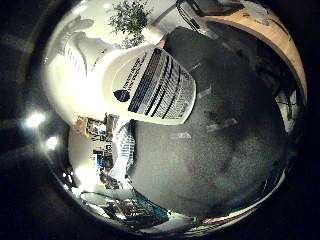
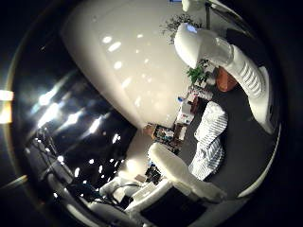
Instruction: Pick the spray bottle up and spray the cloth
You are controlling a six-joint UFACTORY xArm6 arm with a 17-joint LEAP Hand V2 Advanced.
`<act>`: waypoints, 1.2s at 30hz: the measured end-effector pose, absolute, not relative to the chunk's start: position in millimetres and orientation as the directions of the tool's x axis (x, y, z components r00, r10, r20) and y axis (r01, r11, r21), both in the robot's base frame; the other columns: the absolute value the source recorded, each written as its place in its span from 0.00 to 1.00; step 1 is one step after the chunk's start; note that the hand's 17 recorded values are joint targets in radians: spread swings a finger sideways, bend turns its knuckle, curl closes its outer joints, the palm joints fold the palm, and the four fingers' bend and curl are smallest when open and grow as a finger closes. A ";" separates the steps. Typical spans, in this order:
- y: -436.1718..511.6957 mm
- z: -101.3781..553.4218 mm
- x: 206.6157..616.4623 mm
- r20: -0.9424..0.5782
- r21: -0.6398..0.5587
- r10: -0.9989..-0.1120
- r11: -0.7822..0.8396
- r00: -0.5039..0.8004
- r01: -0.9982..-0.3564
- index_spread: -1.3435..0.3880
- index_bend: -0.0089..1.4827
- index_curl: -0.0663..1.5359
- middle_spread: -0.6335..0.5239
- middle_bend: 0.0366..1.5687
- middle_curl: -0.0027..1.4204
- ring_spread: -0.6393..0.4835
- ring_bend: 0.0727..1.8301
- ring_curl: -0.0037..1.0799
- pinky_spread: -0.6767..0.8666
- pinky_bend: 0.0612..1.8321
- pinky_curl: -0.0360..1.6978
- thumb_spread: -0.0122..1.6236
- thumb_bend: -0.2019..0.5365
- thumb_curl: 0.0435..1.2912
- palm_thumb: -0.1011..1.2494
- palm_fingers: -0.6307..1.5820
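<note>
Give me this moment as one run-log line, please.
hand: open beside spray bottle | bottle: in front of palm, standing on dark surface | striped cloth: crumpled on surface, apart from bottle

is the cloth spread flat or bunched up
Bunched up. The striped cloth lies crumpled in a heap with folds on the dark surface, not flat, beyond the spray bottle.

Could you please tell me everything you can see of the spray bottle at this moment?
The spray bottle is white, glossy plastic, with a printed label of dark text and a ribbed trigger head. It fills much of both palm views, but it stands a little away from the palm, and the hand has no fingers curled round its body. It stands on a dark grey surface, where the striped cloth lies crumpled.
</note>
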State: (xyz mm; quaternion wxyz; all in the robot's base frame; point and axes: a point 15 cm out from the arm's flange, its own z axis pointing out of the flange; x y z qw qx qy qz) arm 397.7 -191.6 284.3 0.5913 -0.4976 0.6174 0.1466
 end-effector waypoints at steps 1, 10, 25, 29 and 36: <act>-193.2 283.6 397.5 -0.876 -0.407 -0.442 0.465 0.192 -0.786 0.63 0.11 0.23 0.68 0.10 0.22 0.74 0.15 0.24 0.69 0.21 0.19 0.69 0.24 0.20 0.47 0.34; -225.7 289.4 402.6 -0.869 -0.420 -0.460 0.492 0.181 -0.763 0.65 0.10 0.21 0.70 0.11 0.23 0.73 0.16 0.24 0.68 0.23 0.20 0.69 0.24 0.20 0.45 0.31; -253.4 302.8 422.9 -0.860 -0.454 -0.467 0.515 0.205 -0.727 0.66 0.11 0.20 0.70 0.11 0.24 0.73 0.16 0.24 0.67 0.22 0.20 0.68 0.24 0.19 0.43 0.31; -244.4 310.6 435.2 -0.860 -0.466 -0.454 0.516 0.232 -0.719 0.66 0.11 0.20 0.70 0.11 0.24 0.73 0.16 0.24 0.66 0.21 0.19 0.68 0.24 0.19 0.43 0.31; -230.6 315.8 450.3 -0.865 -0.472 -0.429 0.516 0.261 -0.714 0.66 0.11 0.21 0.69 0.10 0.24 0.73 0.16 0.24 0.66 0.20 0.19 0.68 0.24 0.19 0.43 0.32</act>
